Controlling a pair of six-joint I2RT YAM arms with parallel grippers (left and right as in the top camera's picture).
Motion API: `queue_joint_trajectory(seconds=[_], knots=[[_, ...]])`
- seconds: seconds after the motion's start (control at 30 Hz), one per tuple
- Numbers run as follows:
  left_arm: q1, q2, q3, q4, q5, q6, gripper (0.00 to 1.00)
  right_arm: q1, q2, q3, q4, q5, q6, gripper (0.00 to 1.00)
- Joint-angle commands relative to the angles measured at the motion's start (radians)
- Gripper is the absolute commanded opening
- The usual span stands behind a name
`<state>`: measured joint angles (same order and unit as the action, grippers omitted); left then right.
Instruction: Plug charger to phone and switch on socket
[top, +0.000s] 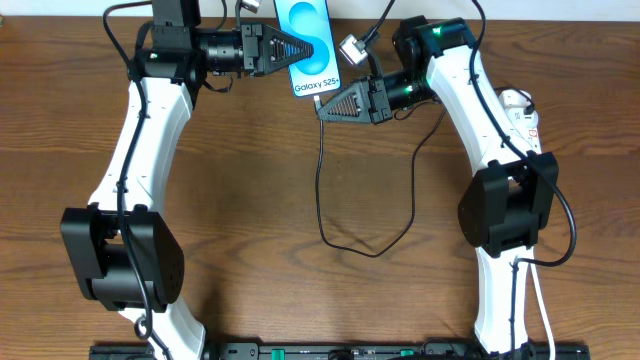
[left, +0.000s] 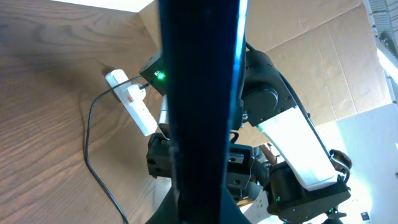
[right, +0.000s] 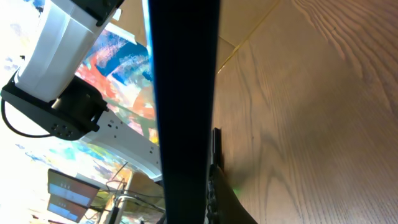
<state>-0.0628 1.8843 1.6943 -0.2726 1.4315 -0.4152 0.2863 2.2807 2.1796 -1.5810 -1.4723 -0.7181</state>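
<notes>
Left gripper (top: 298, 48) clamps the phone (top: 318, 72); right gripper (top: 325, 108), at the phone's lower end, is closed on the charger (top: 320, 190) tip. Socket (top: 522, 112) lies well right of the phone. Risk: a misaligned tip could skid off the phone's end or twist the phone between the 2 fingers.

A dark brown wooden table (top: 260, 200) with a strong lengthwise grain fills most of the scene, and a black rail (top: 330, 351) runs along its near edge. Beyond the far edge is a plain whitish surface (left: 311, 56). A brightly lit, multicoloured mural (right: 118, 68) shows to one side.
</notes>
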Motion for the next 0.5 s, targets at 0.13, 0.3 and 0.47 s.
queue_joint_trajectory(seconds=[0.13,0.3,0.47], knots=[[-0.001,-0.019,0.015,0.010,0.034,0.009,0.07,-0.002,-0.013,0.011,-0.001,-0.030,0.007,0.01],[-0.001,-0.019,0.015,0.013,0.026,0.009,0.07,-0.010,-0.013,0.011,-0.001,-0.030,0.007,0.01],[-0.001,-0.019,0.015,0.014,0.018,0.009,0.07,-0.031,-0.013,0.011,-0.007,-0.050,0.008,0.01]])
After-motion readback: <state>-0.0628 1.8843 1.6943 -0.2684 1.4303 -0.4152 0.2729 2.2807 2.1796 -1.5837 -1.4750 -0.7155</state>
